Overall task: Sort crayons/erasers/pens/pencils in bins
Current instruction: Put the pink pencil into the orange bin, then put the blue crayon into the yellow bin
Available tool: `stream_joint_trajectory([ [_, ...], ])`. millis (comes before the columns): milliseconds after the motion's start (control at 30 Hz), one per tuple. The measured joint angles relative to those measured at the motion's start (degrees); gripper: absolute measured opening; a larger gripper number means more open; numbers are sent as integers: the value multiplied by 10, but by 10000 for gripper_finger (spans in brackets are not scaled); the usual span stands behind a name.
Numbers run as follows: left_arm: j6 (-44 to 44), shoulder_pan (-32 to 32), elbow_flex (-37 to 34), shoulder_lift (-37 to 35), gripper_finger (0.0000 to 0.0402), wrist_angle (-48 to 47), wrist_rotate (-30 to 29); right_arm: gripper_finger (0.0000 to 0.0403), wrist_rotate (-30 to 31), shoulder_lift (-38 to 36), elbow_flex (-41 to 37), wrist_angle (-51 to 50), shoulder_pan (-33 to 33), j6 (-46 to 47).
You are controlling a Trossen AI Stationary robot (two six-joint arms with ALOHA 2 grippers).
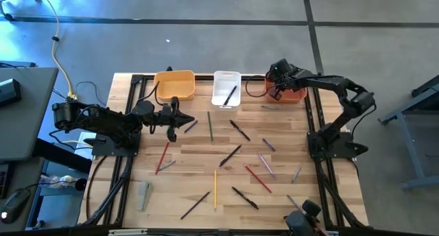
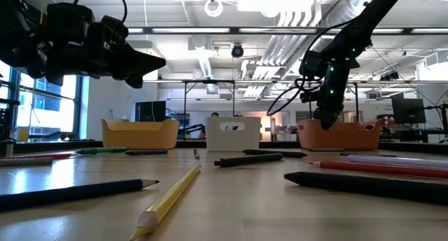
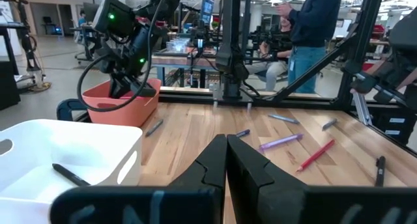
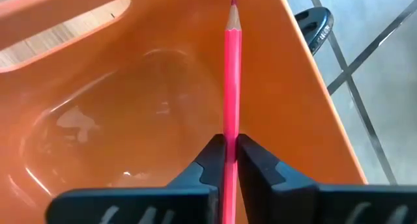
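My right gripper (image 4: pixel 230 152) hangs over the red-orange bin (image 1: pixel 296 95), shut on a red pencil (image 4: pixel 232 68) that points into the bin. In the high view it shows at the bin's left end (image 1: pixel 278 90). My left gripper (image 1: pixel 184 117) is shut and holds nothing; it hovers above the table just in front of the yellow-orange bin (image 1: pixel 175 85). The white bin (image 1: pixel 226 88) holds a black pen (image 1: pixel 230 95). Black pens (image 1: pixel 239 130), a green pen (image 1: pixel 210 126), red pencils (image 1: pixel 258 178) and a yellow pencil (image 1: pixel 215 188) lie flat on the table. My right gripper pinches the red pencil's shaft (image 4: pixel 231 127) between its two fingers. The pencil runs along the fingers and sticks out ahead of them, sharpened tip (image 4: pixel 232 1) foremost. It is held down inside the red-orange bin; whether the tip touches the bin's wall, I cannot tell.
Purple and grey crayons (image 1: pixel 266 164) and a grey block (image 1: pixel 144 195) lie among the pens. Black frame rails (image 1: pixel 317 136) run along the table's left and right sides. A person (image 3: pixel 313 28) stands beyond the table's right side. Another gripper-like fixture (image 1: pixel 305 215) sits at the near edge.
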Motion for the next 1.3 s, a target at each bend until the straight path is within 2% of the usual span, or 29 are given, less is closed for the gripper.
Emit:
stream_joint_trajectory([
  [267, 0, 0, 0, 0, 0, 0, 0, 84, 20, -1, 0, -10, 3, 25],
  [367, 0, 0, 0, 0, 0, 0, 0, 90, 43, -7, 0, -33, 13, 38],
  [467, 0, 0, 0, 0, 0, 0, -2, 73, 43, -23, 0, -64, 30, 60],
  [567, -1, 0, 0, 0, 0, 0, -14, 34, 41, -53, 0, -102, 51, 88],
  [667, -6, 0, 0, 0, 0, 1, -25, 6, 8, -95, 0, -136, 73, 133],
  [833, -8, 0, 0, 0, 0, 1, -26, 7, -61, -172, -17, -145, 119, 223],
  [1033, -4, 0, 0, 0, 0, 2, -30, 2, -85, -260, -105, -77, 192, 307],
  [1200, 4, 0, 0, 0, 0, 3, -30, 1, -87, -321, -177, -11, 259, 383],
  [1300, 10, 0, 0, 0, 0, 3, -30, 1, -79, -345, -198, -3, 300, 433],
])
